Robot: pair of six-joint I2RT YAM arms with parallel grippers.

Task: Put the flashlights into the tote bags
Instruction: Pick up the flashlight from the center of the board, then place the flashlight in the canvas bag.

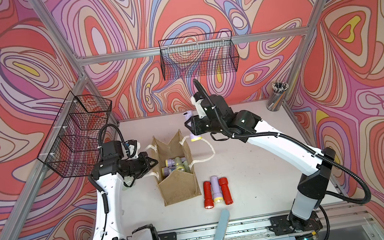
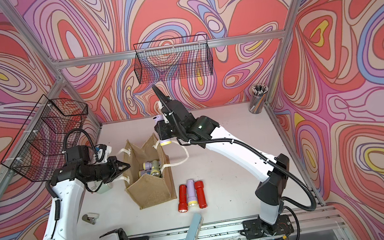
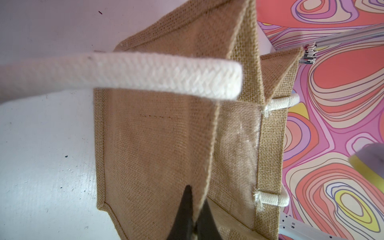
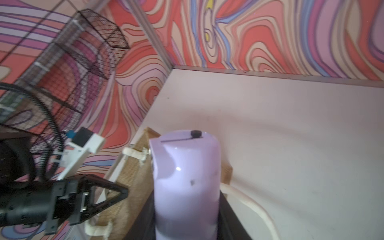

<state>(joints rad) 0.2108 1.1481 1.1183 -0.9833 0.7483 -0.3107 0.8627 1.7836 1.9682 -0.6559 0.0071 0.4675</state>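
On the white table, centre-left: a tan burlap tote bag stands upright, mouth open, w/ several lilac and pale green flashlights lying inside. The left gripper is clamped tight on the bag's left wall at the rim. The left wrist view shows both black fingers pinching the burlap edge, w/ a white rope handle crossing close in front. The right gripper grips a lilac flashlight by the barrel, off the table, just beside the bag's far right corner, pale yellow head nearest the rim. A row of three flashlights (red, lilac, red) lies side by side just right of the bag. A flat grey-blue bar sits at the near edge and a pen cup in the far right corner. Two black wire baskets hang on the walls.
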